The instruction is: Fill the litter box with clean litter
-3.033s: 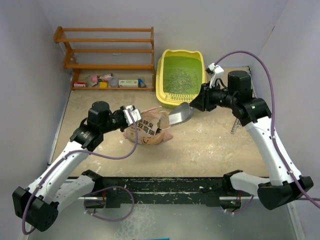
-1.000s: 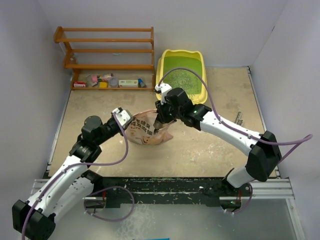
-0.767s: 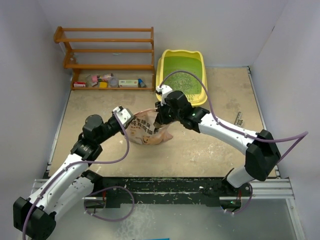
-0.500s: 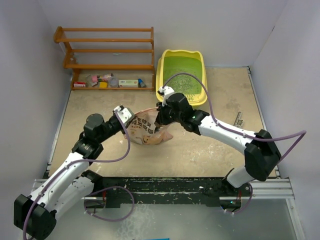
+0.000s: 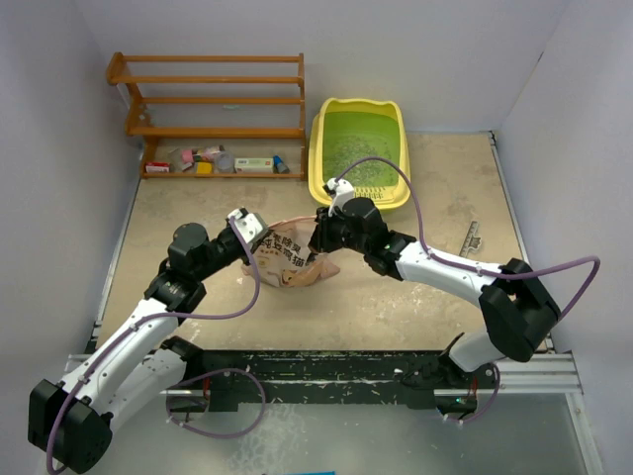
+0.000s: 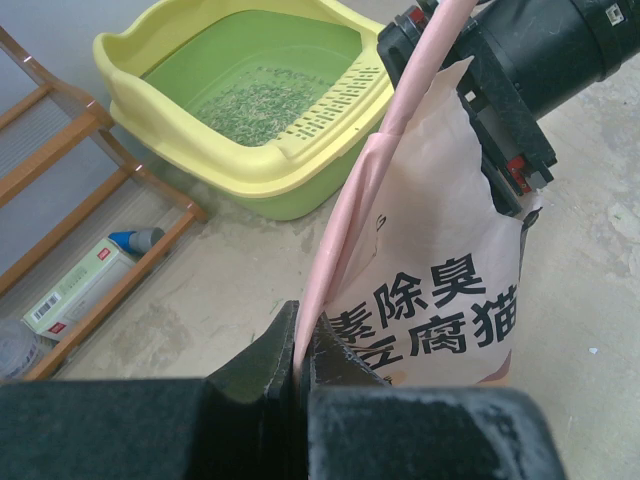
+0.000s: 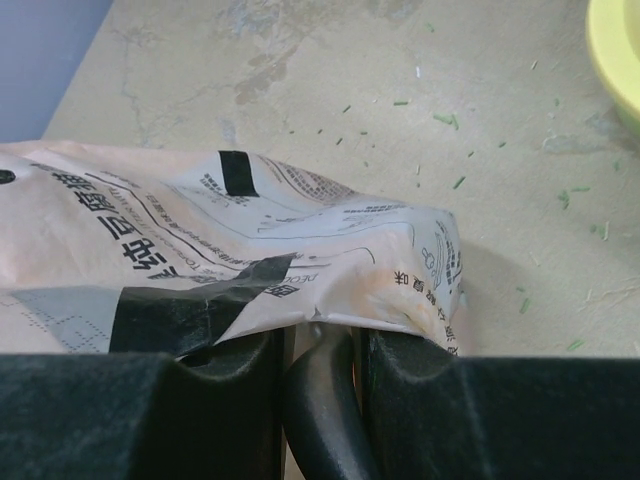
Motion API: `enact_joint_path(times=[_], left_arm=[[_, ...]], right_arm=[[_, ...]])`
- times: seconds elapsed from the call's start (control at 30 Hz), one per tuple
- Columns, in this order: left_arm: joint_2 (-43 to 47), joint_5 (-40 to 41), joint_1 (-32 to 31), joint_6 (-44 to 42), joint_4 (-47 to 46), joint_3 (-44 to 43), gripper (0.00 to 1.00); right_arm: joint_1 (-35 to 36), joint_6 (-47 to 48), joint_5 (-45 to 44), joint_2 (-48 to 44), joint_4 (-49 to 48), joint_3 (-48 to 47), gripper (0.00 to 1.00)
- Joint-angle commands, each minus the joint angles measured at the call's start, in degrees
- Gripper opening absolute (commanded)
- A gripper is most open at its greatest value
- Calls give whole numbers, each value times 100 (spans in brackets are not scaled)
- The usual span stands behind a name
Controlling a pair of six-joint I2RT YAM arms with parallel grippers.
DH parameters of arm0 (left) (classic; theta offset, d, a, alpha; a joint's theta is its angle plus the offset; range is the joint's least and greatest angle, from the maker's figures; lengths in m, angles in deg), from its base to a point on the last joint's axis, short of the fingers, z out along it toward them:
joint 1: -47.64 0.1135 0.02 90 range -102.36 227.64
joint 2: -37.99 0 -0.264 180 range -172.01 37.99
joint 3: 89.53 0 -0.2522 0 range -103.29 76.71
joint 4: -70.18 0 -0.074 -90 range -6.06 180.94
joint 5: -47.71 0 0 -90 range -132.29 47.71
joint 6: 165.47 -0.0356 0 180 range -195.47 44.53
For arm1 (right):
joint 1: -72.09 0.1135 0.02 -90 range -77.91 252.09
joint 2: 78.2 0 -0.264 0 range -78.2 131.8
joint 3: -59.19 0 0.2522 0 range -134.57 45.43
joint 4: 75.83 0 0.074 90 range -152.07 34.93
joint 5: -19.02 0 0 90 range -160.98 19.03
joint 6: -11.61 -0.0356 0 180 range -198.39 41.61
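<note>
Top view: beyond the right gripper (image 5: 318, 240), the rounded yellow plastic litter box (image 5: 321, 148) holds thinly scattered grey-green clean litter (image 5: 358, 163).
Left wrist: the left gripper (image 6: 300, 335) pinches the pink printed bag (image 6: 440, 300) by its edge.
Right wrist: the jaws clamp a dark handle (image 7: 318, 400) that runs into the bag.

Looks like smooth, faintly glossy plastic on the litter box (image 5: 318, 148); coarse matt granules for the clean litter (image 5: 356, 163). Shows thin, creased pink film with a slight sheen on the bag (image 5: 285, 259), varnished wood on the rack (image 5: 213, 99), rough matt mottling across the tabletop (image 5: 425, 297).
</note>
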Motion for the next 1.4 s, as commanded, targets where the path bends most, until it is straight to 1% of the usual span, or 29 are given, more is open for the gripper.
enact_joint_path(times=[0.0,0.27,0.63,0.87,1.07,1.37], left_arm=[[17,-299,-9,154,-593,-394,0],[-27,-319,-12,152,-544,-411,0],[-60,-363,-15,153,-479,-430,0],[-64,-373,-15,144,-456,-429,0],[-61,-373,-15,136,-464,-430,0],[1,-413,-15,176,-529,-399,0]], right_arm=[[129,-924,608,-10,-419,654,0],[127,-1626,512,-275,-1556,1178,0],[113,-2651,674,-110,-3665,2016,0],[-11,-3025,735,-36,-4922,2447,0],[-88,-3136,618,-81,-5513,2784,0],[-221,-3075,239,-575,-5854,3403,0]])
